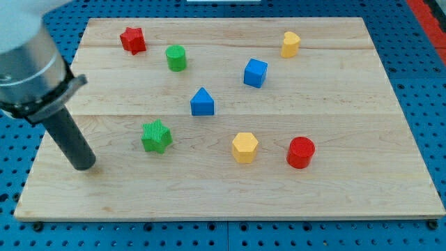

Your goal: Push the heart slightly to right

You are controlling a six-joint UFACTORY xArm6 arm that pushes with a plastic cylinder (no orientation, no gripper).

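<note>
Wooden board point(334, 188) on blue pegboard point(425, 63), my tip point(85, 166) left of green star point(156, 136)

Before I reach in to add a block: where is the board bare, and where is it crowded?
Bare: the strip along the view's bottom below the yellow hexagon and red cylinder, and the view's right edge. Crowded: the centre, around the blue triangle, blue cube and green star, near my tip.

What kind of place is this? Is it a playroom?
Probably a robot lab, not a playroom. A wooden board lies on a blue pegboard bench full of holes, and a robot's dark rod, my tip, stands left of the green star block among small coloured blocks.
</note>
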